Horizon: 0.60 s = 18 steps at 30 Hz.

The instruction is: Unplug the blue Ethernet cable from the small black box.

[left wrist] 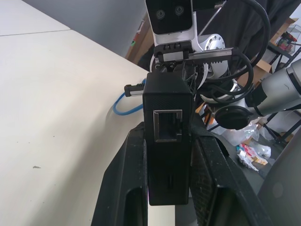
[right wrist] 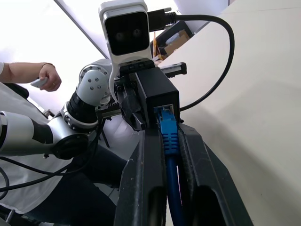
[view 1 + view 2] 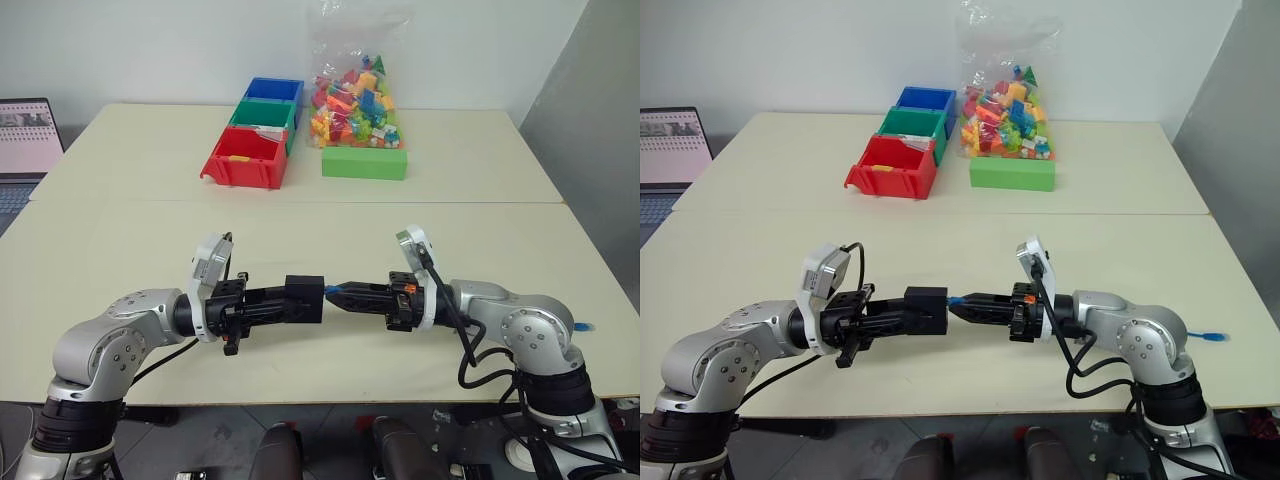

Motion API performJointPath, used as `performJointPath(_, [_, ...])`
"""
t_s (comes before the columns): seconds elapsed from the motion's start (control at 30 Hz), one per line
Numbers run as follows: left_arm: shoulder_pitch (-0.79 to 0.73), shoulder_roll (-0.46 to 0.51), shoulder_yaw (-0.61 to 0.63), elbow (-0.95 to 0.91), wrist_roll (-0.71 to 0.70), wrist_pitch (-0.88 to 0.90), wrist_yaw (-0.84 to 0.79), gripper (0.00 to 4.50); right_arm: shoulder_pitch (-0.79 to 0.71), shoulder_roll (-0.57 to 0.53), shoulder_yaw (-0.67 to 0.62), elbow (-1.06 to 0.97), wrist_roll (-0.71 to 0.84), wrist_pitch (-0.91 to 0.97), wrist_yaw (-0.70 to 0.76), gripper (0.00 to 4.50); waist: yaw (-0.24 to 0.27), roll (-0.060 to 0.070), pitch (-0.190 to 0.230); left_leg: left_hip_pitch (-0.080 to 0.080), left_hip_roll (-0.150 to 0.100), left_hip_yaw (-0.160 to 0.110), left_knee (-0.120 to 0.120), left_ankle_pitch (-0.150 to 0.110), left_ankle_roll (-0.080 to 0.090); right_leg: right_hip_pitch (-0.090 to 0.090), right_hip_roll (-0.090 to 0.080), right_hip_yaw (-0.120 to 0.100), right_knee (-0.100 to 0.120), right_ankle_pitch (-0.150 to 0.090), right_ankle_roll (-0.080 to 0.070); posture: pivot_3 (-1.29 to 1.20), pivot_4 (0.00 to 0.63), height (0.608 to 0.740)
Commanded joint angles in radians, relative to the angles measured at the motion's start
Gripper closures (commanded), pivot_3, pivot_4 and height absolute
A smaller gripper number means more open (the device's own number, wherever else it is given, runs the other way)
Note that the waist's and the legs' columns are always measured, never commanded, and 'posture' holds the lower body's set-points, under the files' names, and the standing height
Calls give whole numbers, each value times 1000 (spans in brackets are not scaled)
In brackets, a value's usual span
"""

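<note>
Left end effector point(image 3: 290, 302) is clamped on the small black box point(image 3: 304, 298), holding it above the desk point(image 3: 120, 250) in the lower centre of the frame. In the left wrist view the box point(image 1: 168, 122) sits upright between the two black fingers point(image 1: 127, 188), gripped on both flanks, with a silver-rimmed port facing the camera.

Right end effector point(image 3: 335, 295) points straight at the box from the opposite side, tips just beside the box face. Its fingers are clenched on the blue Ethernet cable point(image 2: 168, 155): in the right wrist view the cord runs up the channel between the fingers point(image 2: 141, 188), and its blue plug meets the port of the box point(image 2: 160, 99). The plug is only at the mouth of the port. A short blue stub shows between the box and the fingertips point(image 3: 956, 299), and the far plug end of the cable point(image 3: 1208, 336) lies on the desk at lower right, beyond the right arm.

At the far side of the desk, upper centre: red bin point(image 3: 246, 158), green bin point(image 3: 264, 118), blue bin point(image 3: 274, 91) in a row; to their right a green block point(image 3: 364, 163) with a clear bag of coloured pieces point(image 3: 355, 100) behind it. Laptop point(image 3: 28, 135) at the upper left edge.

A person's hand point(image 2: 49, 77) holds a small object in the right wrist view.
</note>
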Motion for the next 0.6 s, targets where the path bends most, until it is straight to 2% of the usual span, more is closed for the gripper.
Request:
performJointPath(0.03, [6,17,10,-31,-14,-1,-16,3723,-24,0,-27,-3,41,12,8,4448,0,0,0,0,0,0,0,0,0,0,0,0,0,0,0,0,150,740])
performJointPath(0.6, [33,49,52,31,6,-19,-27,3723,16,-94,-98,-17,111,59,13,4461,0,0,0,0,0,0,0,0,0,0,0,0,-1,0,0,0,150,740])
